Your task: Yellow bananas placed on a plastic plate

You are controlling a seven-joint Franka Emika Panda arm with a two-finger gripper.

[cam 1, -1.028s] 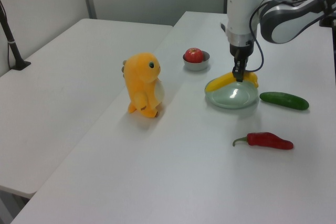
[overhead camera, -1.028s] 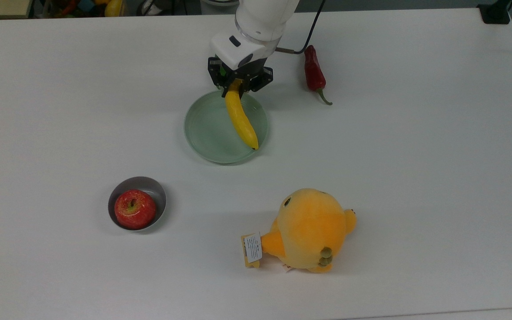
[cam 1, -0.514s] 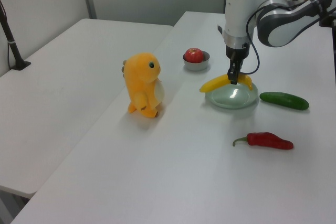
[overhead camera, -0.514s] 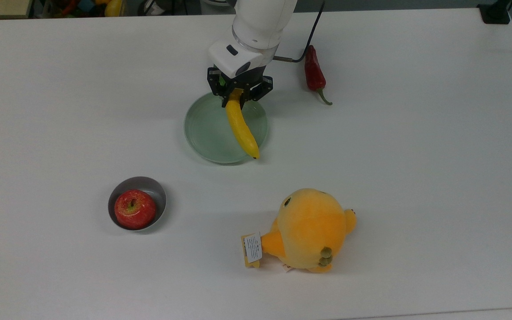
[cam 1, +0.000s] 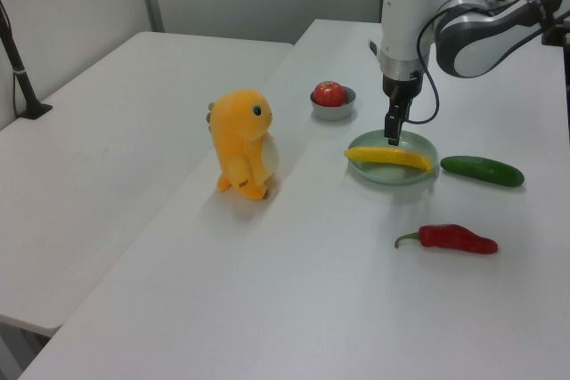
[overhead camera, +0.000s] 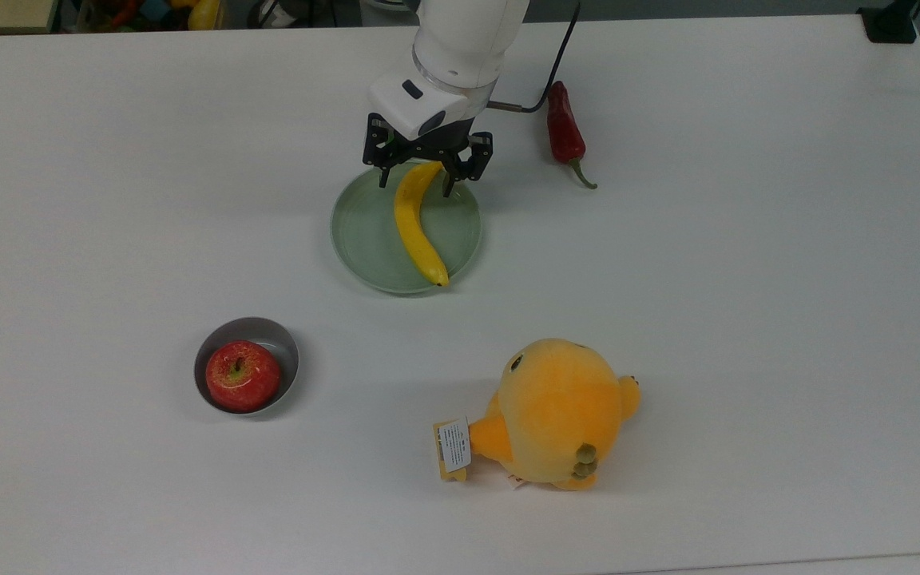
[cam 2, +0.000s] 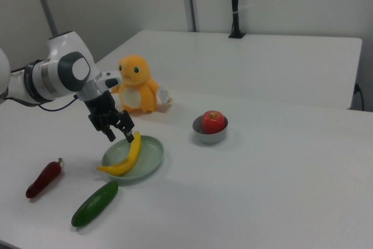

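At the near edge of the worktop (overhead camera: pixel 747 319) in the top view sits the orange plush toy (overhead camera: pixel 556 414), then a red apple (overhead camera: pixel 242 375) in a small grey bowl (overhead camera: pixel 284 339). Further back, the smooth curved yellow banana (overhead camera: pixel 414 226) lies across the mint-green plate (overhead camera: pixel 364 231), dark tip at the rim. The gripper (overhead camera: pixel 416 174) hovers over its stem end, jaws spread, not touching it. Red chili (overhead camera: pixel 565 132) is beyond.

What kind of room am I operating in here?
Probably a robotics lab: a white Franka arm over plain white tables, with test props, a yellow banana on a mint-green plastic plate and an orange plush toy.
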